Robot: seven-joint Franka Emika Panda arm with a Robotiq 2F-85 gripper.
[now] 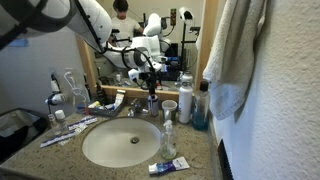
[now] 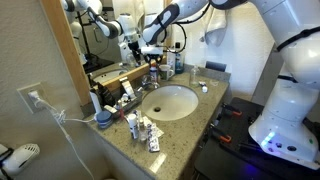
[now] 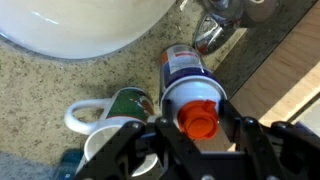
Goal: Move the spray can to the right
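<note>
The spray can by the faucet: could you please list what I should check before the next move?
1. Spray can centred in the gripper: ok, the fingers straddle it in the wrist view.
2. Grip closed on it: ok.
3. Can upright: ok.
4. Green-patterned mug clear of the can: not ok, it sits right beside it.
5. Neighbouring counter free: not ok, a white cup and a silver canister stand close in an exterior view.
</note>
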